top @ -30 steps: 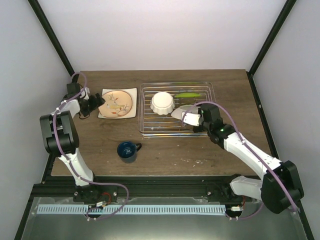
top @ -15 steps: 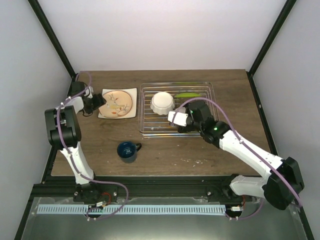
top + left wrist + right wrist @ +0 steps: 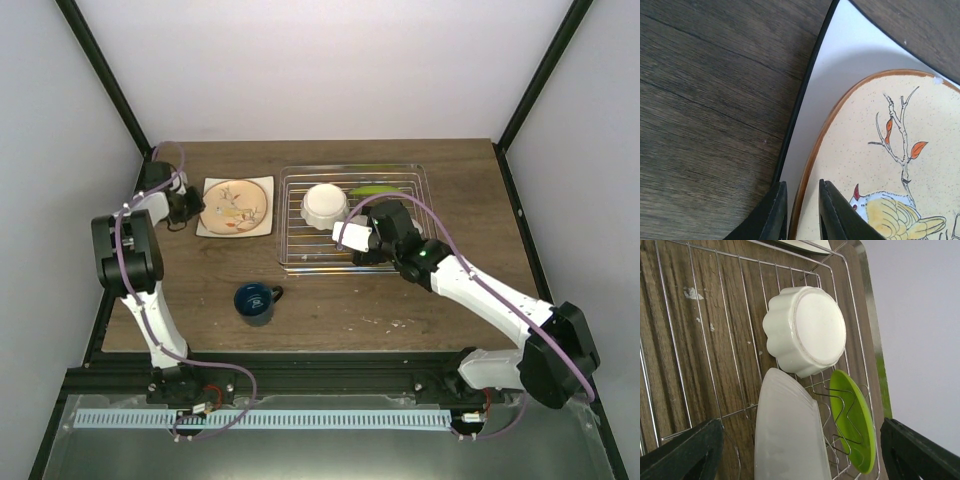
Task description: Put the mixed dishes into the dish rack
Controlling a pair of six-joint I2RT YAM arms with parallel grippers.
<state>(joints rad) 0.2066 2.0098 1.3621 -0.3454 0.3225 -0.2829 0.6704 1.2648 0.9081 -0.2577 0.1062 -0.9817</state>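
Note:
The beige floral plate [image 3: 236, 205] lies on the white square plate [image 3: 263, 186] at the table's back left. My left gripper [image 3: 192, 207] is at their left edge. In the left wrist view its jaws [image 3: 801, 186] are pinched on the beige floral plate's [image 3: 880, 165] brown rim, above the white square plate [image 3: 815, 125]. The dish rack [image 3: 290, 262] holds an upturned white scalloped bowl [image 3: 807, 330] and an upright lime-green plate [image 3: 855, 425]. My right gripper [image 3: 800, 432] hangs open over the rack, its fingers wide of a pale frosted dish [image 3: 787, 430]. The dark blue mug [image 3: 254, 301] stands upright.
The rack's wire grid [image 3: 700, 330] has bare table showing through it, left of the bowl. The mug's handle points right, toward the rack's front left corner. Black frame posts run along both sides of the table.
My left jaws have closed from wide open down onto the beige plate's rim. The right gripper has slid leftward over the rack, toward the bowl.

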